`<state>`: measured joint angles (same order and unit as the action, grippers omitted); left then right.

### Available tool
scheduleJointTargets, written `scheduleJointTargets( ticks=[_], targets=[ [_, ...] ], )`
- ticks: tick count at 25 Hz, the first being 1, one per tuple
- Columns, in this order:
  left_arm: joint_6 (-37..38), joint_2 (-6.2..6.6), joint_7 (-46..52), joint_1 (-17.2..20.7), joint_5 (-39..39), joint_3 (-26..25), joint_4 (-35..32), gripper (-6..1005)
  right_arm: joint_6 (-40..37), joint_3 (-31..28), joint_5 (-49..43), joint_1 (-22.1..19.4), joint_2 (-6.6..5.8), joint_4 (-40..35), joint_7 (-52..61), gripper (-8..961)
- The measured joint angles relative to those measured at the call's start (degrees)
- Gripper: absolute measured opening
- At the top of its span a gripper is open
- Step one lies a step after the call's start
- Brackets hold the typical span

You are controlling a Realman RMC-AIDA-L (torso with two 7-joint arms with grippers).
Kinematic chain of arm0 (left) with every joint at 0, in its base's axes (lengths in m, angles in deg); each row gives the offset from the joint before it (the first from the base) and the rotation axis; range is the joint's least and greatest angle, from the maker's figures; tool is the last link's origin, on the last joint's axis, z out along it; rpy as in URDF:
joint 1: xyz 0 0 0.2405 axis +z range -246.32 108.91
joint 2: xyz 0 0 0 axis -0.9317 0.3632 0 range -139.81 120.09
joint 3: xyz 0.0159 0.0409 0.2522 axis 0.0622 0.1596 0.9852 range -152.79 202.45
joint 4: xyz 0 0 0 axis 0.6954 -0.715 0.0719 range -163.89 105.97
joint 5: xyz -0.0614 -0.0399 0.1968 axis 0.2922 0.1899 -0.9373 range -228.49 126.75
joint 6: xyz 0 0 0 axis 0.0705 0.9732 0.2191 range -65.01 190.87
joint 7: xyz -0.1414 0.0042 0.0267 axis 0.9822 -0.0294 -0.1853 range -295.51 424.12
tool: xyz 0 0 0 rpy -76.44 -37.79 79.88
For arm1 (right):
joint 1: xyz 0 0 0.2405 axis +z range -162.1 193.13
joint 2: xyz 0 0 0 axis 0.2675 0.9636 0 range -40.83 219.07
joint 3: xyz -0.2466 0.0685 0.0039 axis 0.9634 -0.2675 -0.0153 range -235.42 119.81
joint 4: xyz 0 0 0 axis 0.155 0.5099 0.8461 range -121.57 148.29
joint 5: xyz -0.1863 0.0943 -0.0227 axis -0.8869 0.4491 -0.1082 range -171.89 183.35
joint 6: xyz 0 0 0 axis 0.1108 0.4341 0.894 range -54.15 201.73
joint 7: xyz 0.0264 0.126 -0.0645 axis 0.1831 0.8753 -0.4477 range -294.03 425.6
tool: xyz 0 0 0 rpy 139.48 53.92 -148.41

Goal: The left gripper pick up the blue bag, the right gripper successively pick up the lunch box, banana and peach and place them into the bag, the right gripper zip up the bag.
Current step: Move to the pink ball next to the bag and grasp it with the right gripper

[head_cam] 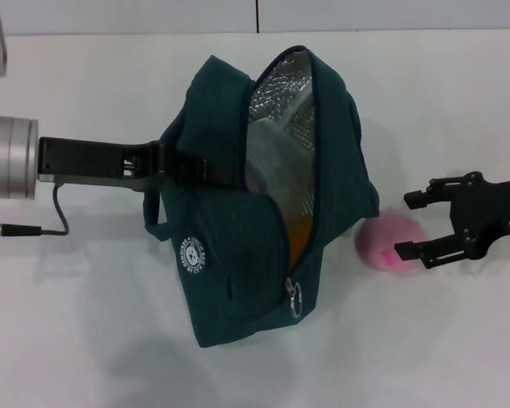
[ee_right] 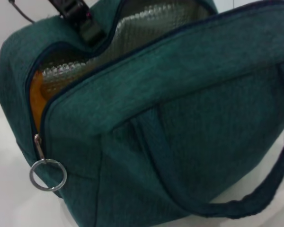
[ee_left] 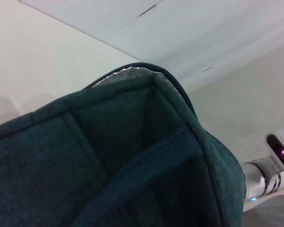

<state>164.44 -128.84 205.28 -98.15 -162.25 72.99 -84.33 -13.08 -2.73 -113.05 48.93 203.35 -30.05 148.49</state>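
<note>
Your dark teal-blue fabric lunch bag (head_cam: 263, 204) sits mid-tabletop (head_cam: 85, 340), mouth unzipped, silver foil lining showing, yellow-orange banana (ee_right: 36, 101) visible inside by metal ring pull (head_cam: 296, 299). Left end effector (head_cam: 166, 163) clamped on left rim of bag's opening. Right end effector (head_cam: 416, 225) open, holding nothing, fingers close to round pink peach (head_cam: 391, 241) lying just right of bag.

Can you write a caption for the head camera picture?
Left gripper holds open blue bag; open right gripper reaches peach.
</note>
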Motion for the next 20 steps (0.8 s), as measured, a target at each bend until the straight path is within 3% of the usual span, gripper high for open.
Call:
scheduleJointTargets(
  ticks=[7,20],
  targets=[
    [0.00,0.06,-0.06,-0.34,0.02,0.00,0.01,32,3.37,2.58,-1.64,0.77,0.88,0.70,0.10,808],
    [-0.06,0.24,-0.08,-0.33,0.04,-0.67,0.00,31,6.21,4.36,-1.72,1.15,0.98,0.61,0.79,782]
  ],
)
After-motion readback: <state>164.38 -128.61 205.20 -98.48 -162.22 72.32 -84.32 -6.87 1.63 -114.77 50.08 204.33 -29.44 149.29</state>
